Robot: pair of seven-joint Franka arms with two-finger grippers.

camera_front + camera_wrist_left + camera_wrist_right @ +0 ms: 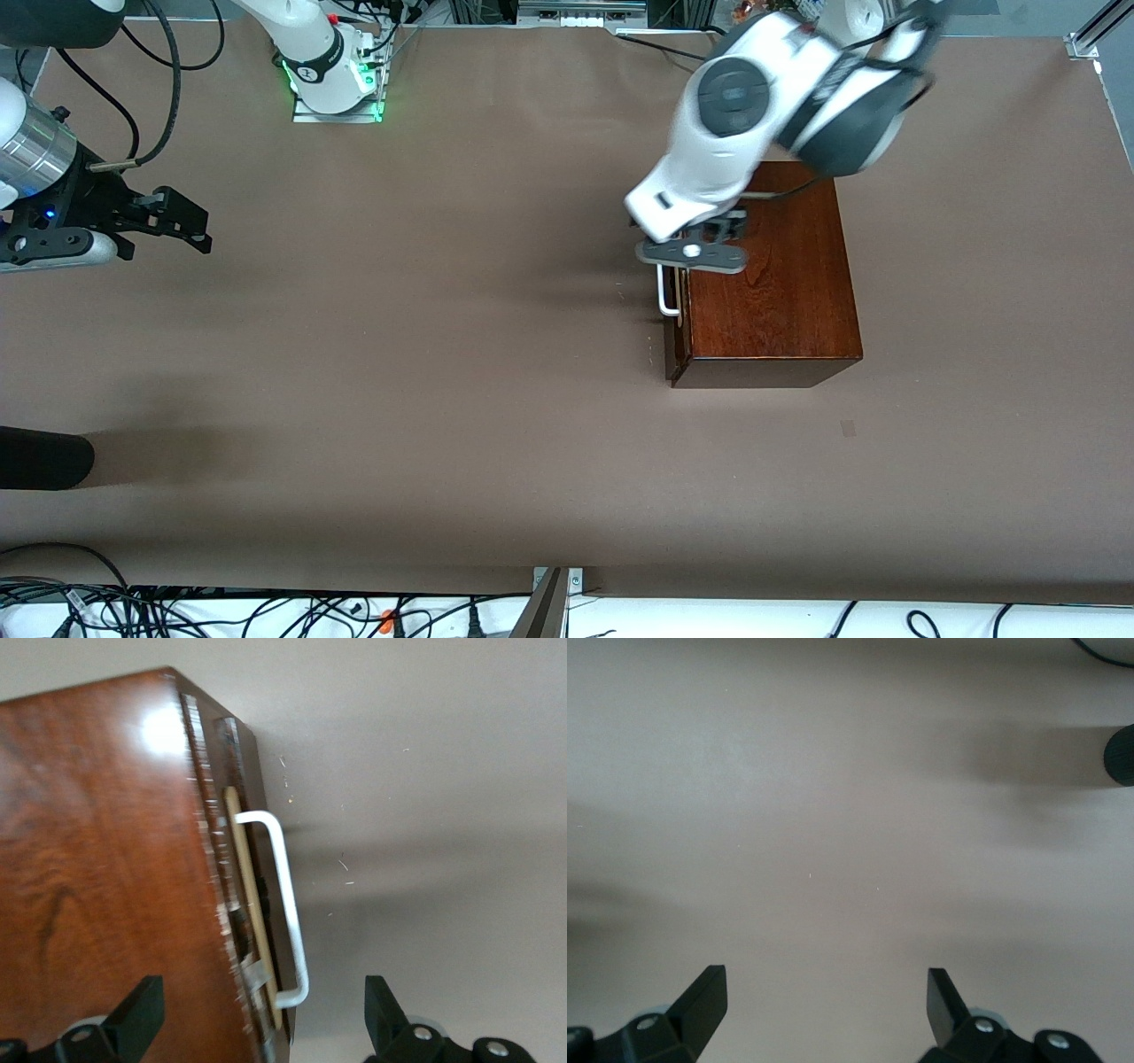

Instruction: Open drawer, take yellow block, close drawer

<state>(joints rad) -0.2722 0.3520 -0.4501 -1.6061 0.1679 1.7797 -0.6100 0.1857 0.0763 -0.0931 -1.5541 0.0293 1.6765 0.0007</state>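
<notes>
The front view looks steeply down from a high camera across the brown paper-covered table [443,399], facing the robot bases that line the top of the frame, and takes in nearly the whole tabletop. The left wrist view looks close down past its own black fingertips [142,1010] at the frame's lower edge. It shares with the front view the glossy dark-brown wooden box [780,283] [97,877] and the white U-shaped bar handle [667,297] [288,904]. The right wrist view looks close down on bare table [833,859], which it shares with the front view's left edge, black fingertips [704,1001] low in frame.
</notes>
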